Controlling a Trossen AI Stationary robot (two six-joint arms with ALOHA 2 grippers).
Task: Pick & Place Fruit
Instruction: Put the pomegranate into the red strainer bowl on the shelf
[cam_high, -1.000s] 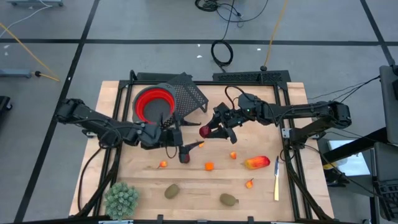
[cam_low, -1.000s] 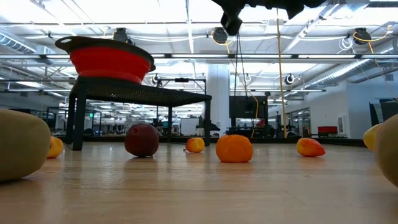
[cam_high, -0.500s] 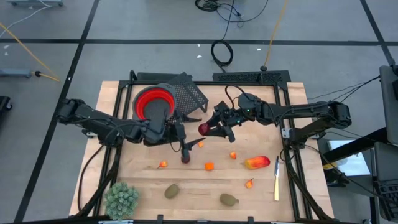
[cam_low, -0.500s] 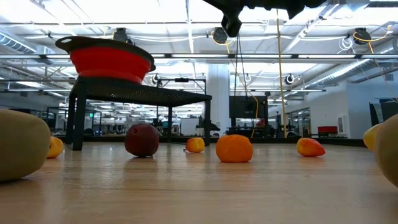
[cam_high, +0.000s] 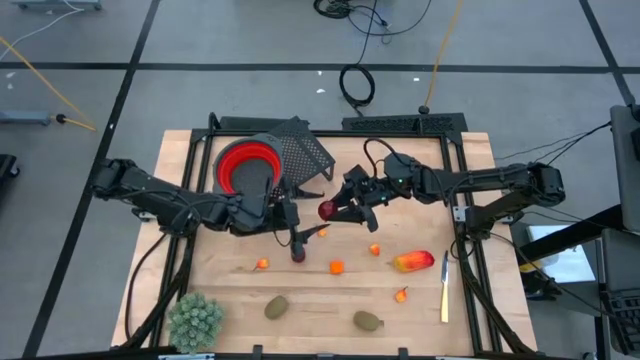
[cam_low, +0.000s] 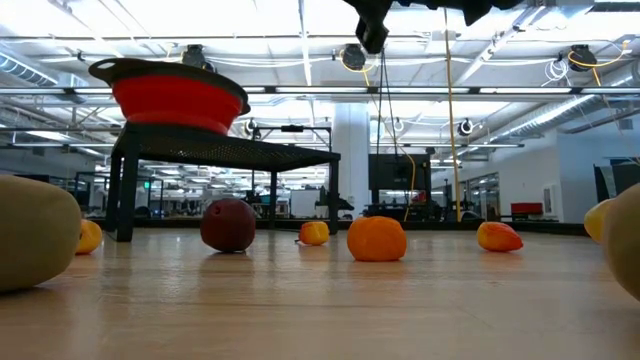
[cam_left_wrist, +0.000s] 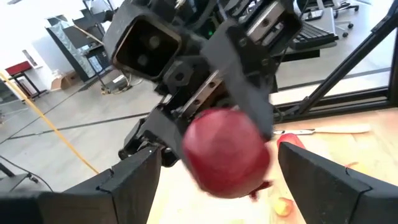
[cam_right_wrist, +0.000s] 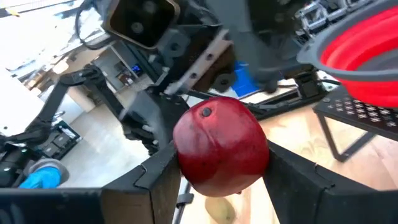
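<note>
Right gripper (cam_high: 335, 209) pinches a dark red apple (cam_high: 327, 209) between its two fingers, lifted above the middle of the desk (cam_high: 470, 305); in the right wrist view the apple (cam_right_wrist: 221, 149) fills the gap between the fingers, stem dimple facing the camera. Left gripper (cam_high: 297, 243) stands spread just beside it, pointed toward the fruit, with nothing between its fingers; its wrist view looks straight at the held apple (cam_left_wrist: 227, 152).

The apple looks smooth, round and rigid, probably a light plastic toy, so it may slip or roll out of a shallow grip; taking it across its widest middle seems safest.

Behind the left gripper a red bowl (cam_high: 243, 165) sits on a dark mesh stand (cam_high: 305, 155). Farther out on the desk lie small orange pieces (cam_high: 336, 267), a longer red-orange-yellow fruit (cam_high: 412, 262) and two brownish-green ovals (cam_high: 276, 307). Another dark red ball (cam_low: 228, 224) shows in the low view, though its exact place is hard to judge.
</note>
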